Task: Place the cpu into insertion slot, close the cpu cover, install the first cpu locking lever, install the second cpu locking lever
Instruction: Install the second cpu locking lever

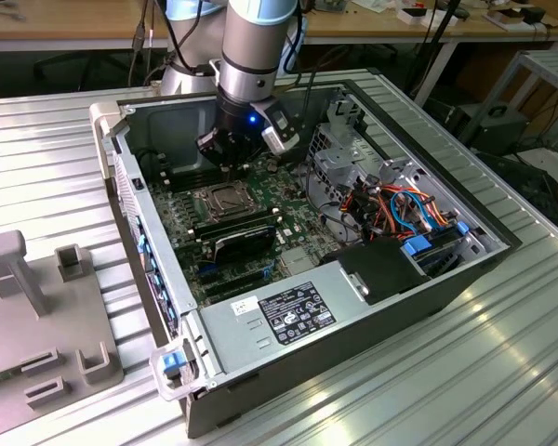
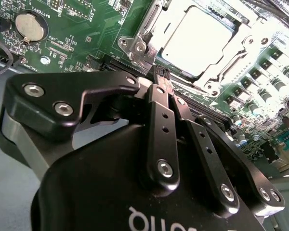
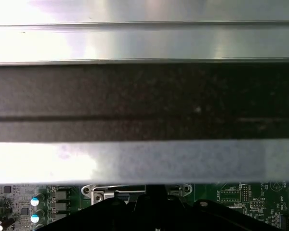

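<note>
Tool (image 2: 160, 73) pinched closed, holding nothing, just beside the cpu cover (image 2: 149, 21): thin, stiff; the seated cpu (image 2: 195, 36) looks fragile.

Green circuit board (image 2: 86, 29); silvery cpu cover (image 2: 221, 62); black fingers (image 2: 160, 77).

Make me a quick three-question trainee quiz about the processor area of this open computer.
1. True or false: the silvery-grey square cpu is seated in the socket.
2. The thin silvery metal cover frame is: A) lying flat over the chip, B) standing upright, C) off on the table.
3. What colour is the circuit board around the socket?
Key: 1 true; 2 A; 3 green.
</note>
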Robot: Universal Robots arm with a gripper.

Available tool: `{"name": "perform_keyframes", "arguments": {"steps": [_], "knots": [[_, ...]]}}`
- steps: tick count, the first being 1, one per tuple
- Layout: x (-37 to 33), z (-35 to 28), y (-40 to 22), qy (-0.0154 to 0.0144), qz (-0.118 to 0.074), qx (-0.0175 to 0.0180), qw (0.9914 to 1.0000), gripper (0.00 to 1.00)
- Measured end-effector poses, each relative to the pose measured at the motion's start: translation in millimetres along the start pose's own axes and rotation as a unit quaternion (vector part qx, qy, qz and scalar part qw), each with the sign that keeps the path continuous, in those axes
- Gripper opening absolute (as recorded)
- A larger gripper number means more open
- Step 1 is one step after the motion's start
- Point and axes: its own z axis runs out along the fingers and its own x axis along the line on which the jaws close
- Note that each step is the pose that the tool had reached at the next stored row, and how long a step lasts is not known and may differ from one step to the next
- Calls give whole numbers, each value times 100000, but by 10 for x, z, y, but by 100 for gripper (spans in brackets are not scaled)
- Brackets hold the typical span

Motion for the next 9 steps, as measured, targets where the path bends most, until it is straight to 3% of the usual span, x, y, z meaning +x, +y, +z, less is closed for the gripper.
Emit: {"name": "perform_keyframes", "arguments": {"steps": [3, 4, 5, 6, 9], "knots": [[-1, -1, -12, 2, -13, 7, 100000, 11], [-13, -5, -116, -4, -3, -9, 100000, 11], [-85, -6, -120, 21, -1, -5, 100000, 11], [-85, -84, -129, 28, -4, -23, 100000, 11], [-86, -114, -169, 31, -3, -15, 100000, 11]]}}
